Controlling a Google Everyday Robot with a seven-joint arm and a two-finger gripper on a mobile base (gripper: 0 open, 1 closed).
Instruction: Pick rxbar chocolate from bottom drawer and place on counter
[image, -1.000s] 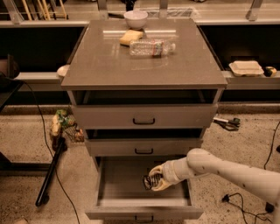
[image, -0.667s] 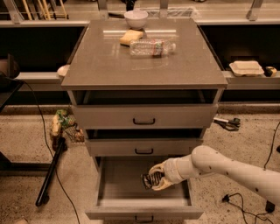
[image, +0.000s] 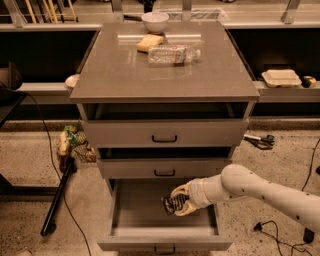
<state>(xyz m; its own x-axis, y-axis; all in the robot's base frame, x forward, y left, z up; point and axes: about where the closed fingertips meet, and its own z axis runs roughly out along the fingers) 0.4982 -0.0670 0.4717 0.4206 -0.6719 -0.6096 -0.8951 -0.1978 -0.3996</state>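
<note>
The bottom drawer (image: 135, 215) is pulled out, showing its flat grey tray. My gripper (image: 178, 200) reaches in from the right on a white arm and is shut on the rxbar chocolate (image: 173, 203), a small black bar with pale print, held just above the tray at its right middle. The counter (image: 120, 70) is the broad grey-brown slab on top of the drawer unit.
On the counter stand a clear plastic bottle (image: 172, 54) lying on its side, a yellow sponge-like block (image: 150, 42) and a white bowl (image: 155, 21). Two upper drawers (image: 165, 134) sit slightly open. Cables and a black pole (image: 57, 200) lie on the floor left.
The arm has drawn slightly up and back with the bar in the gripper; the bar sits a little higher over the tray than before.
</note>
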